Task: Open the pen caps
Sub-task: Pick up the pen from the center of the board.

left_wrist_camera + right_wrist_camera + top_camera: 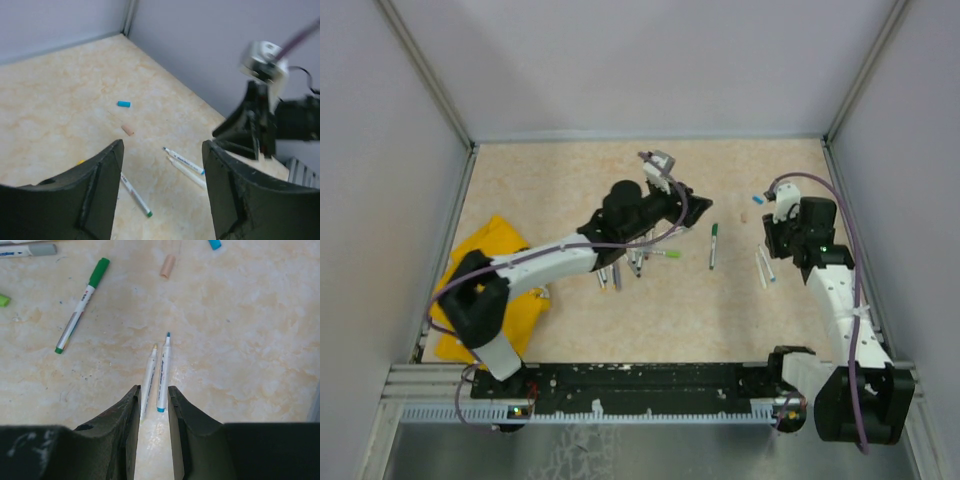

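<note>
Item: green-capped pen [713, 246], cap on, lying on the table [560, 180] mid-scene, long axis running near to far, cap at the far end. Left gripper [688, 203]: just far-left of that pen and raised above the table, fingers [100, 190] spread wide with nothing between them; its arm is stretched from the near left over a cluster of pens [620, 272]. Right gripper [768, 246]: to the pen's right, fingers [127, 420] drawn close with a narrow gap, holding nothing, tips just beyond the far ends of two uncapped pens [163, 372]; its arm is folded along the right side. Blue cap [758, 199] and peach cap [743, 215]: loose, farther back. Judgement: the capped pen lies between the grippers, the right one nearer.
</note>
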`<state>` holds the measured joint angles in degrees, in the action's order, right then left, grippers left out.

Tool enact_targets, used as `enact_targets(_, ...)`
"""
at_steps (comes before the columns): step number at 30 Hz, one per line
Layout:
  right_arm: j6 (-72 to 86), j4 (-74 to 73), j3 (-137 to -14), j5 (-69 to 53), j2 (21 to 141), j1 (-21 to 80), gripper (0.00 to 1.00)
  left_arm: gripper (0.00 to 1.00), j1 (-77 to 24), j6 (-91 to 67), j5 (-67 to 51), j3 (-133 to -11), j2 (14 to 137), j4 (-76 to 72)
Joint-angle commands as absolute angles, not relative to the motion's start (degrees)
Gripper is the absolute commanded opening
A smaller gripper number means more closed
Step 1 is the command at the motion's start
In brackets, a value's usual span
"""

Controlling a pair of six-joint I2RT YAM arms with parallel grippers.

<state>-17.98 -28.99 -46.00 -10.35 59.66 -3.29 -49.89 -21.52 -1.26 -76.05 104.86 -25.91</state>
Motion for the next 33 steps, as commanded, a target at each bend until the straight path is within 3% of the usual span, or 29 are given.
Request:
enact_targets(1, -21.0, -28.2, -45.7, -17.1, 55.7, -3.6, 0.28, 0.72, -50.2, -9.8, -7.6, -53.3, 87.8, -41.8)
enact_targets(7, -22.7, -27.8, -44.8, -24.4, 52.5, -3.5, 0.28, 0.84, -49.9, -12.9, -5.6, -30.5, 65.3, -44.3)
enact_targets(15, -27.2, -27.2, -44.8, -39.6, 51.0, -2.5, 0.29, 0.99, -49.8, -17.6, -0.5, -19.1, 44.0, -34.1)
enact_targets(22, -24.2, -17.4, -46.8, -47.9, 51.5, -0.1, 0.49, 0.99, -49.7, -21.3, 4.2, -11.0, 35.7, -33.3)
enact_targets(33, -19.7, -14.7, -44.3, -40.9, 60.5, 5.4, 0.55, 0.99, -49.8, -28.2, 3.4, -3.9, 35.3, -38.2)
